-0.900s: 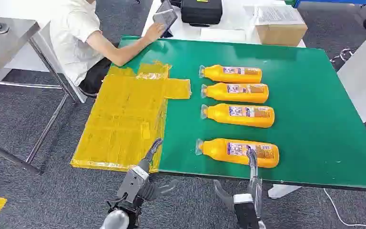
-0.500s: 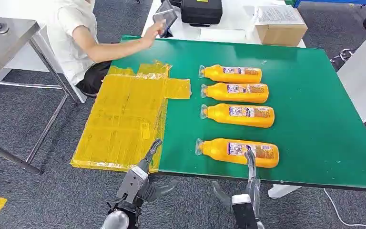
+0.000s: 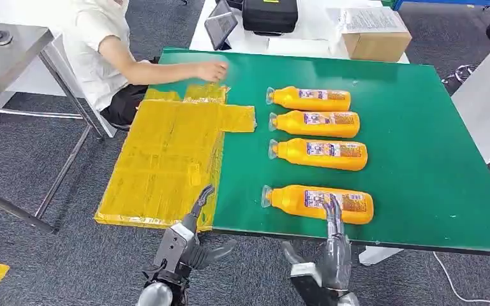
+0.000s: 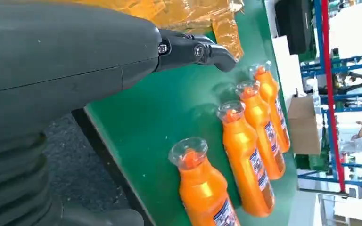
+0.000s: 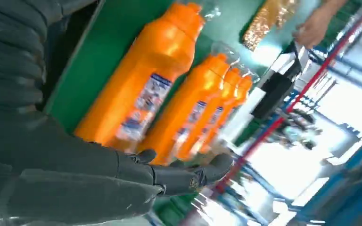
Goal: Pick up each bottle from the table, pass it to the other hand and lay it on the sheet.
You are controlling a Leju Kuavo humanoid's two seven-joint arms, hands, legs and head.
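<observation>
The nearest bottle (image 3: 319,203) lies on its side on the green table (image 3: 421,159), just ahead of the right hand (image 3: 332,255), whose fingers are spread and hold nothing. It looks full, so rather heavy, stiff and smooth; the broad labelled body seems the best place to hold. The left hand (image 3: 185,239), also empty and spread, waits beside the yellow sheet (image 3: 166,153). Three more bottles (image 3: 319,123) lie beyond, and a person's hand (image 3: 214,70) rests near the sheet's far edge.
</observation>
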